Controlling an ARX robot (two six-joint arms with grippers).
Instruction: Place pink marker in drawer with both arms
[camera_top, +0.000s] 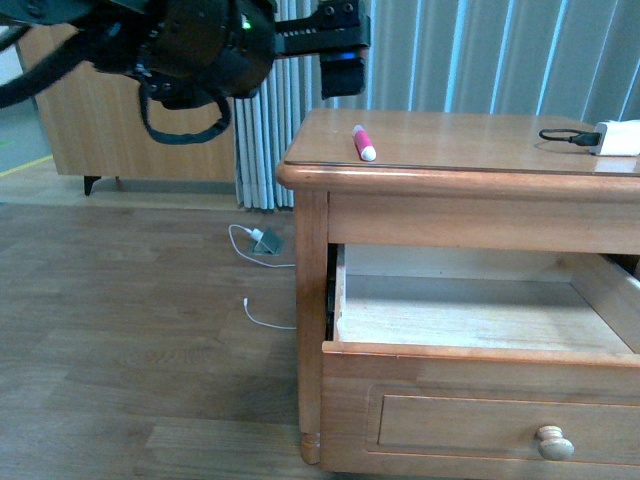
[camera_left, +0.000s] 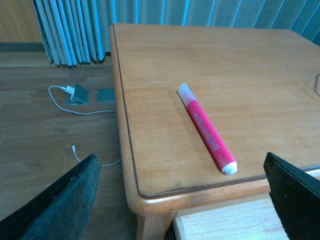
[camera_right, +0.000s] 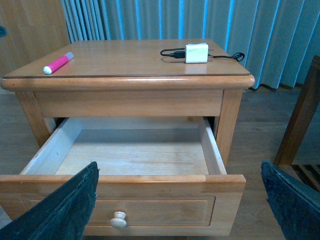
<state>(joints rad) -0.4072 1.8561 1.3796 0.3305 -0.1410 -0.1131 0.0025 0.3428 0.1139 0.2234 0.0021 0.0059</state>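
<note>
Short, thick pink-red marker w/ white ends (camera_left: 207, 129) lies flat on top of the honey-brown wooden bench (camera_left: 240, 65), near its front left corner, one white end toward the front edge. Nothing touches it. The wide top drawer w/ recessed panel front (camera_right: 150, 178) is pulled out and bare inside, its small round light knob (camera_right: 118, 219) free. Opening looks done, so the step in hand, I'd judge, is the pick.

Left gripper (camera_left: 180, 162) hangs above that corner, black jaws spread wide, marker ahead of them and not yet bracketed. Right gripper (camera_right: 178, 170) sits out in front of the drawer, jaws also spread, holding nothing.

To do it well: turn the wrist so the jaws close across the barrel, not along it — the marker lies at a slant to the bench edge. Come down mid-barrel, since a round body may roll or squirt out if pinched near an end. Stop just shy of the wood. Lift clear of the front lip before carrying it over the drawer. White charger block w/ black cable (camera_right: 196, 52) is well apart on the far side — prob. no obstacle.
</note>
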